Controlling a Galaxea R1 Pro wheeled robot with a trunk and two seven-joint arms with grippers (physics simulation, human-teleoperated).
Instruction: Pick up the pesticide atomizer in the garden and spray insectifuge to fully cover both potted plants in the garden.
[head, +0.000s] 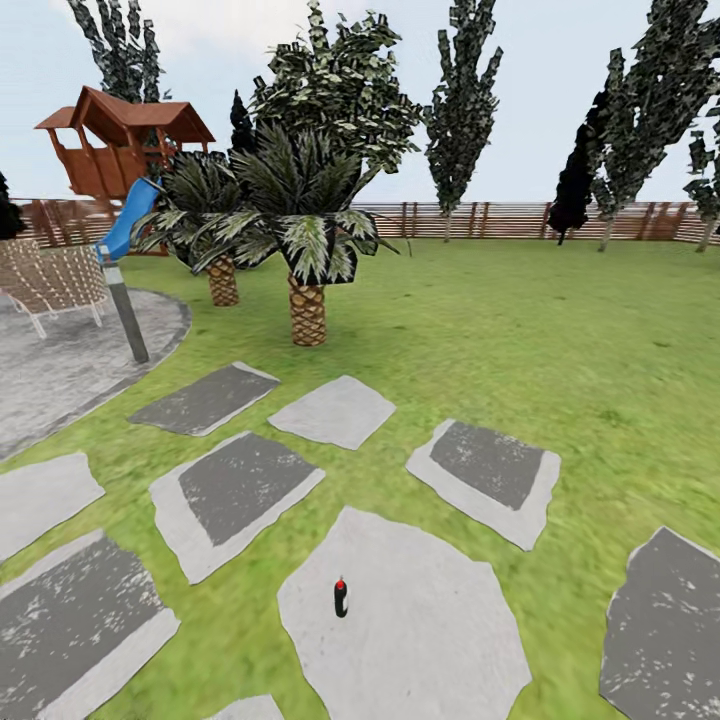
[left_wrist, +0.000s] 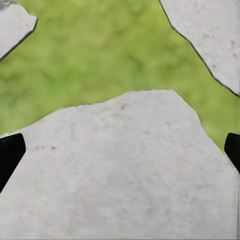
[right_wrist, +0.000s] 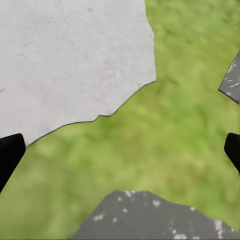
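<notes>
The pesticide atomizer (head: 341, 598), a small dark bottle with a red cap, stands upright on a large pale stone slab (head: 430, 640) in the garden, a little in from that slab's near-left edge and with bare stone all around it. Around the pale slab the lawn (head: 560, 340) runs between other paving pieces: a dark slab with a light border (head: 236, 500) lies just beyond it to the left, another bordered slab (head: 487, 478) just beyond it to the right, and a dark grey slab (head: 665, 630) sits across a strip of grass on its right. Farther from the pale slab, two scaly-trunked palm trees (head: 305, 230) rise from the grass, well apart from the bottle. Left of the palms lies a grey paved patch (head: 60, 370) with a grey post (head: 126, 315), a blue slide (head: 128, 218) and a wooden play tower (head: 122, 140). A brown slat fence (head: 500, 220) closes the lawn behind, with tall dark trees along it. In the left wrist view the left tool (left_wrist: 120, 150) hangs over pale stone edged by grass, its two dark fingertips (left_wrist: 10, 152) wide apart and holding nothing. In the right wrist view the right tool (right_wrist: 120, 150) hangs over grass between a pale slab and a dark one, its fingertips (right_wrist: 10, 152) likewise spread and empty.
</notes>
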